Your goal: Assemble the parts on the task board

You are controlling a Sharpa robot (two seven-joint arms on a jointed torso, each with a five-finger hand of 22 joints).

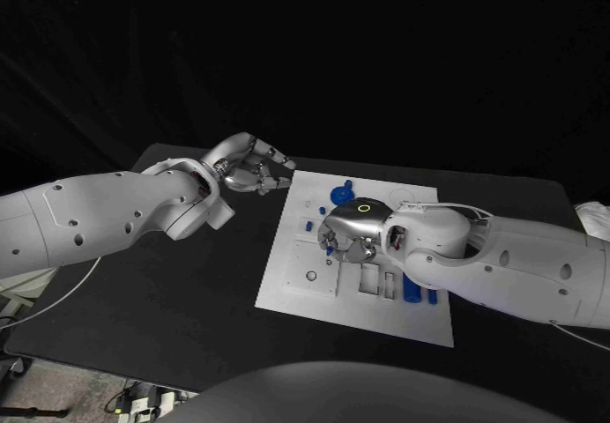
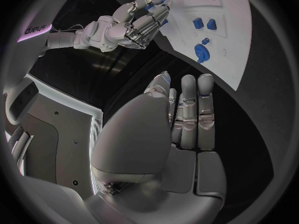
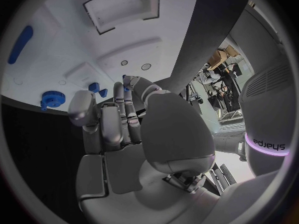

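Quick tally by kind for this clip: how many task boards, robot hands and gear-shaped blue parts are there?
White task board: 1
Silver hands, left robot hand and right robot hand: 2
Blue gear: 1
Total: 4

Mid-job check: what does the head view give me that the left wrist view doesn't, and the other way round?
Head view alone: the blue parts at the near right of the task board, and its rectangular recesses. Left wrist view alone: the left hand's inner side, fingers straight and holding nothing. Both: the board, the blue gear and the right hand over the board.
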